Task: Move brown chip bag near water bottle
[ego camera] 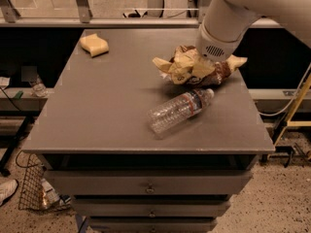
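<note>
Gripper (pixel 208 62) at brown chip bag (pixel 187 68), over grey table (pixel 112 110).

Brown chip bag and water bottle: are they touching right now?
Cannot tell. The camera view shows the brown chip bag just behind the cap end of the water bottle, only shadow between them. The gripper is at the bag's top.

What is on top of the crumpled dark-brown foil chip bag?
The white robot arm sits on the brown chip bag. Its gripper is at the bag's top, hidden by that arm.
</note>
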Controlling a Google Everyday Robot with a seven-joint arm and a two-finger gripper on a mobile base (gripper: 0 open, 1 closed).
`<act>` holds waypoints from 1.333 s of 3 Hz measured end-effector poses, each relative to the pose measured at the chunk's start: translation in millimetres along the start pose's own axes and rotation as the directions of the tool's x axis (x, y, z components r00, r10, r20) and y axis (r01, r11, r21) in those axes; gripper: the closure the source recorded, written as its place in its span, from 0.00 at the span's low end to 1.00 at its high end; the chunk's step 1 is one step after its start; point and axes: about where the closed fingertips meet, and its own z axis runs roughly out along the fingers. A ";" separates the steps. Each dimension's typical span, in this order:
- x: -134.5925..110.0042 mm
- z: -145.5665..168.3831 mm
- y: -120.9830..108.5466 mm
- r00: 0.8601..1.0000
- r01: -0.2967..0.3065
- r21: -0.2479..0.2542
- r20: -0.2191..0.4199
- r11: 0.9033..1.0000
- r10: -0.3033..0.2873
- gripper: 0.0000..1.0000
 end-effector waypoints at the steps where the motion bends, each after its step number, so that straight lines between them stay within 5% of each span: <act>1: 1.2 -1.7 6.0 1.000 0.026 -0.029 0.011 0.999 -0.026 1.00; 4: -9.6 5.0 22.1 0.993 0.109 -0.112 0.055 0.988 -0.104 1.00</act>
